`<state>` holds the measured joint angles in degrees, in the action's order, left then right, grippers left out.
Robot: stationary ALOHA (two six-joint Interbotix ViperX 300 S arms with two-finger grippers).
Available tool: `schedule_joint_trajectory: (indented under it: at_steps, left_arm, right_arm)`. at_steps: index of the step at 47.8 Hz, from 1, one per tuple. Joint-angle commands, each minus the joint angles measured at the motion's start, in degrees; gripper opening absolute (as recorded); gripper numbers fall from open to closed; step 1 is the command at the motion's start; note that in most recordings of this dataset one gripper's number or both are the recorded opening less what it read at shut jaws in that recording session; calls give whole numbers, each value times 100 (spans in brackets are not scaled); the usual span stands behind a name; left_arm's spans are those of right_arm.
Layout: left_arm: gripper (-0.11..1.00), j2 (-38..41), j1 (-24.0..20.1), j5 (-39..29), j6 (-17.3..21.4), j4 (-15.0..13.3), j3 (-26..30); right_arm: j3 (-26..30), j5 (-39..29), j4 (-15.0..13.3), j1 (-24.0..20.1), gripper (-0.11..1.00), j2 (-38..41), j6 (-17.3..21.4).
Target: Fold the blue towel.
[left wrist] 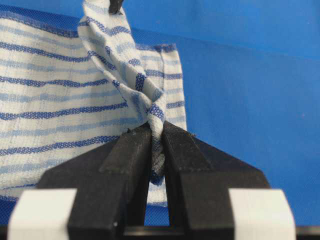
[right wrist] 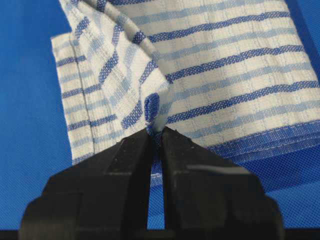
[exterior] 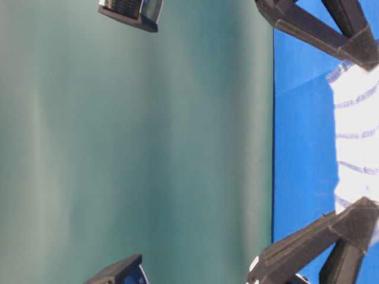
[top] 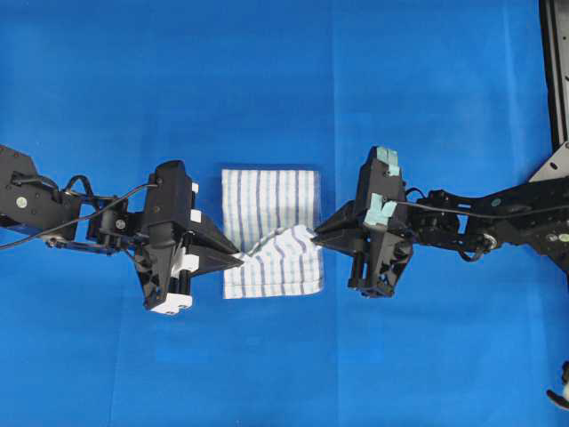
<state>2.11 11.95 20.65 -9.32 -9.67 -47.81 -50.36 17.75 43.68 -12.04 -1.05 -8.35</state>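
The blue towel (top: 269,229), white with blue stripes, lies partly folded in the middle of the blue table cover. My left gripper (top: 240,261) is shut on the towel's left edge, and the pinched cloth (left wrist: 154,112) rises twisted above the jaws. My right gripper (top: 316,235) is shut on the towel's right edge, with a fold of cloth (right wrist: 152,107) held at the fingertips. The raised upper layer sags between the two grippers above the lower layer. The towel also shows at the right of the table-level view (exterior: 358,136).
The plain blue table cover (top: 267,89) spreads all round the towel. A dark frame (top: 556,71) stands at the right edge of the overhead view. Both arms reach in from the sides.
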Motion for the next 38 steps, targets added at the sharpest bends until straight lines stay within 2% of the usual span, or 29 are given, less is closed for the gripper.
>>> schedule_joint_trajectory:
  at_steps: [1,8,12,15,20,23,25,38]
  left_arm:
    - [4,-62,18,44,-9,9,79]
    - [7,-70,0,35,-123,-9,62]
    - [26,-70,0,9,-193,-18,62]
    - [46,-79,26,9,-211,-9,53]
    - [78,-123,97,0,-167,0,53]
    - [89,-176,88,-26,-167,0,44]
    - [91,-211,88,-44,-149,0,35]
    - [88,-835,35,-343,-70,35,-26]
  right_arm:
    - [88,18,9,-18,19,-62,-35]
    - [88,18,9,-18,55,-62,-35]
    - [88,18,9,-9,79,-62,-35]
    - [88,35,9,-9,90,-62,-44]
    - [88,44,-18,-18,88,-123,-70]
    - [79,44,-18,-18,86,-193,-105]
    - [70,35,-18,-18,85,-255,-167]
    - [44,-97,-18,9,85,-932,-659]
